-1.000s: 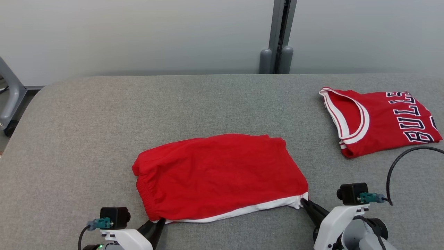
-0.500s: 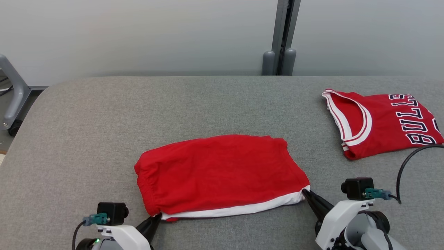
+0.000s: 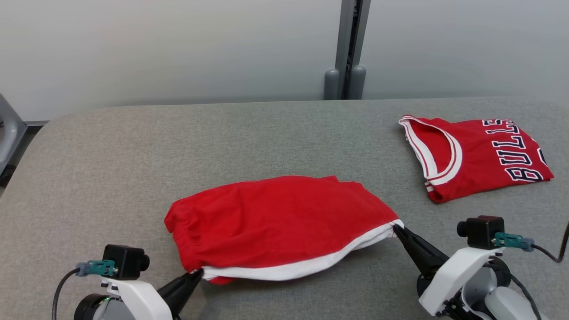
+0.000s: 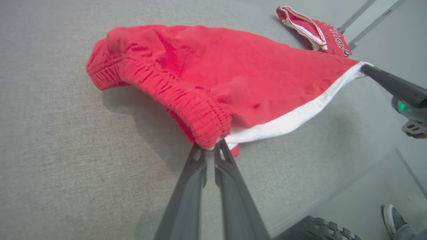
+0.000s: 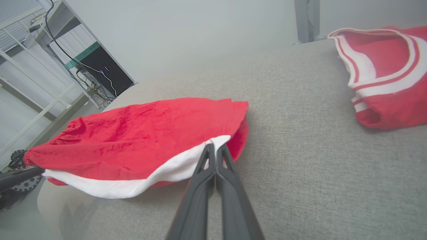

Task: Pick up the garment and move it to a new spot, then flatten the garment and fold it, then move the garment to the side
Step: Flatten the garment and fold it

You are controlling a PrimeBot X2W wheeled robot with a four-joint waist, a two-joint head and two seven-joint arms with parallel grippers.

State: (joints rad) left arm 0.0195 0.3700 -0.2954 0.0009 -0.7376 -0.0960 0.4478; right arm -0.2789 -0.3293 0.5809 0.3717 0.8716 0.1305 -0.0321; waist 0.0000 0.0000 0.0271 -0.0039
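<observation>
Near the middle of the gray counter (image 3: 133, 155), the red shorts (image 3: 275, 222) lie folded, their front edge held off the surface. The left claw (image 3: 198, 273) pinches the waistband corner, and the right claw (image 3: 396, 228) pinches the white-trimmed hem corner. This looks like the lift for swinging the shorts open and spreading them out, before folding. Both arms would need to rise and travel together to open the fold.
</observation>
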